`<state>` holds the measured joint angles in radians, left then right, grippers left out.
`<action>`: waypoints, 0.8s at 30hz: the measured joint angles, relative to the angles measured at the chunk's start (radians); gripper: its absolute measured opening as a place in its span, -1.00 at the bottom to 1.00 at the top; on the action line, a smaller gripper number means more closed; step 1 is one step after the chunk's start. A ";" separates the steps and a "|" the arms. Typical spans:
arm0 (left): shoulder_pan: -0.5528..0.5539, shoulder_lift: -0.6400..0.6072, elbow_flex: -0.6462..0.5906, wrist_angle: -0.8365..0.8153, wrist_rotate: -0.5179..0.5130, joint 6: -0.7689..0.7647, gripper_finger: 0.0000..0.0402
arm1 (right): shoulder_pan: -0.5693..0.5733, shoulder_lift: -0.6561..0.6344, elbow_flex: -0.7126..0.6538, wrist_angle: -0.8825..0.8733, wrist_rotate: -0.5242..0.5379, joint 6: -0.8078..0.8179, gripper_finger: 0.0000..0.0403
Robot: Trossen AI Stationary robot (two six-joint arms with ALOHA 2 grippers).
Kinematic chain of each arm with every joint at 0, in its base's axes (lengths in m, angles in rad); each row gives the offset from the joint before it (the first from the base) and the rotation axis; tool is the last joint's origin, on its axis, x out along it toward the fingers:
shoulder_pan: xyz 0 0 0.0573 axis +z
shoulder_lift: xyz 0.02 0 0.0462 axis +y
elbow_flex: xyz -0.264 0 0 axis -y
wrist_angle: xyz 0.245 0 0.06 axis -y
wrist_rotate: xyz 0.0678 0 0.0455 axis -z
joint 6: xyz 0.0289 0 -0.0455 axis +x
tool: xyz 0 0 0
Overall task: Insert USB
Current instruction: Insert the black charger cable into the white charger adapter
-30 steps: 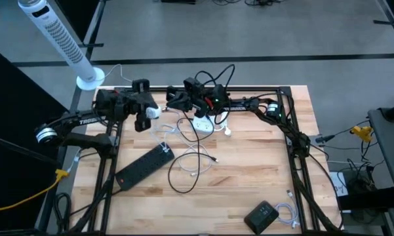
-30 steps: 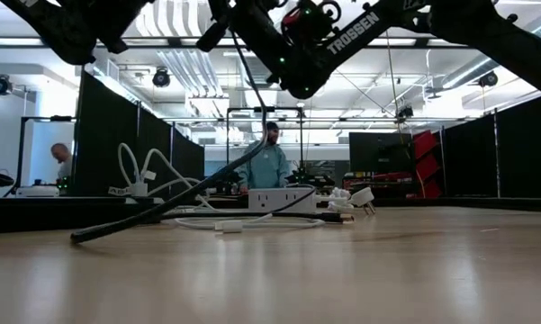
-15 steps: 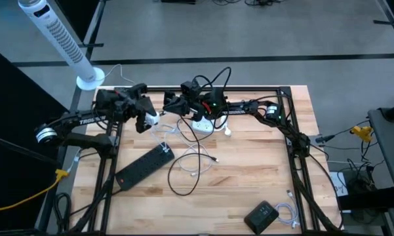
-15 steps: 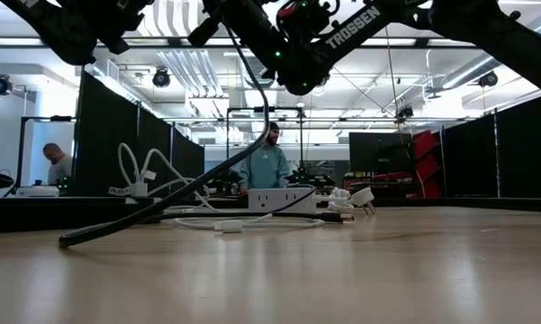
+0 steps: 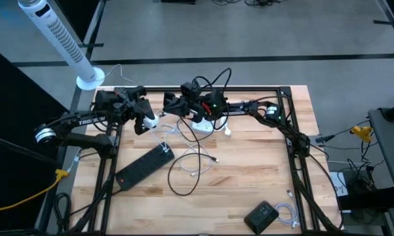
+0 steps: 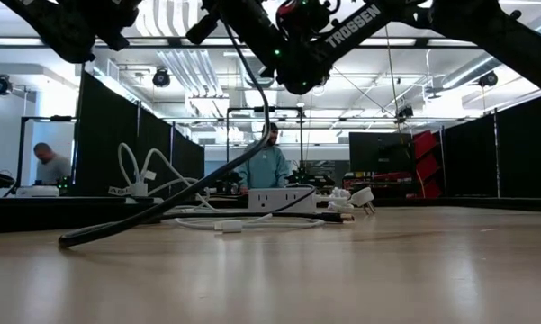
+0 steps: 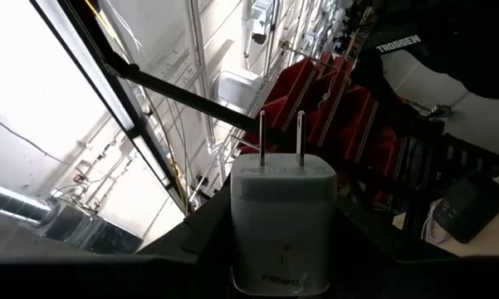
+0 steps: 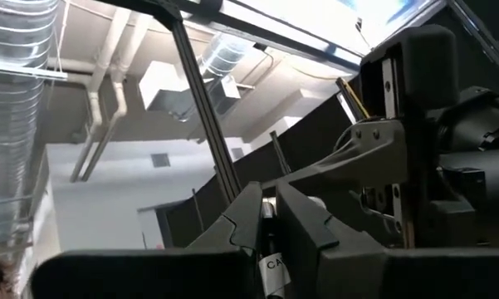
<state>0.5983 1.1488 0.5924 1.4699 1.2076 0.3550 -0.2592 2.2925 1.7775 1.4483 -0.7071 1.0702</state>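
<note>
USB cable plug (image 8: 270, 267) pinched in my right gripper (image 5: 171, 103), upper centre; white charger (image 5: 149, 120) clamped in left gripper (image 5: 141, 119) just left, prongs skyward, port unseen.

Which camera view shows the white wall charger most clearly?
The left wrist view: the white wall charger fills the picture, its two prongs pointing away, clamped in the left tool. The high view shows only a small white spot at that tool. The low view does not show it, and the right wrist view shows only slivers of it behind the fingertips.
</note>
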 joint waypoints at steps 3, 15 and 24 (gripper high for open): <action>0.000 0.000 0.007 0.000 0.001 -0.001 -0.29 | 0.004 -0.001 0.000 0.000 0.001 -0.021 -0.93; -0.011 -0.003 0.033 0.004 0.015 -0.050 -0.29 | 0.022 -0.006 0.000 0.000 0.001 -0.076 -0.93; -0.017 -0.044 0.033 0.004 0.016 -0.069 -0.29 | 0.021 -0.015 -0.001 -0.007 -0.034 -0.062 -0.93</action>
<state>0.5812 1.1044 0.6258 1.4735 1.2232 0.2856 -0.2381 2.2772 1.7763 1.4414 -0.7413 1.0078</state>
